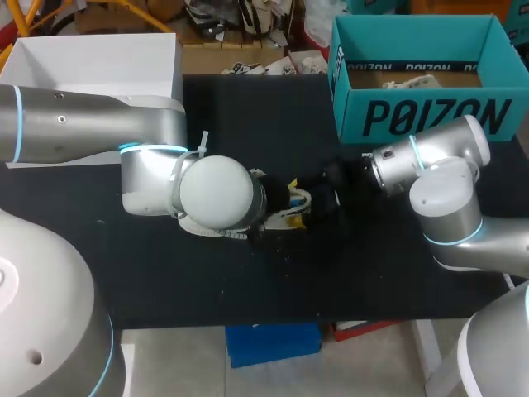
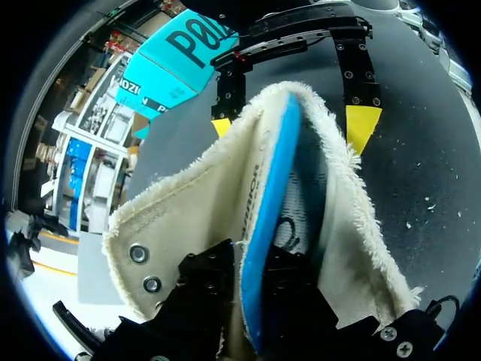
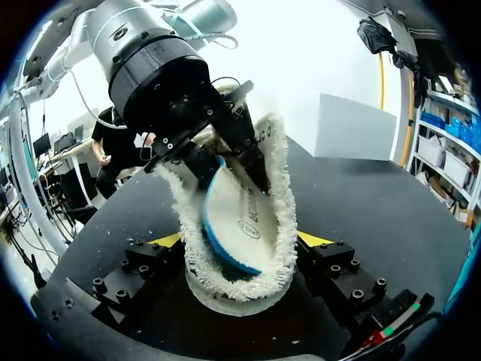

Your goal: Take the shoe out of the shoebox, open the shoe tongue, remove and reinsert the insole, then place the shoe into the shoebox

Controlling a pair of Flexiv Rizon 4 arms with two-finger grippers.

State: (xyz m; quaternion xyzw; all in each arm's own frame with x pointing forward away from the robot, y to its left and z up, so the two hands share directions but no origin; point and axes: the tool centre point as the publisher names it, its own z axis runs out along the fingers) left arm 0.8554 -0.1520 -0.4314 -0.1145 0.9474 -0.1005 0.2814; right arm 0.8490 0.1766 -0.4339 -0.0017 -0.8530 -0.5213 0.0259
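Brightly and evenly lit from overhead, with a soft sheen on the left arm (image 1: 91, 124) and its round joint cap and only faint shadow on the black table (image 1: 248, 281) beneath. Blown out to near white beyond the table's far edge in the right wrist view. Shaded deep inside the shoe (image 2: 195, 218) between lining and insole (image 2: 261, 226), bright along its fleecy rim.

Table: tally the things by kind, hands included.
boxes: 2 (teal shoebox, white box)
shoe: 1
insole: 1
hands: 2 (left hand, right hand)
total: 6
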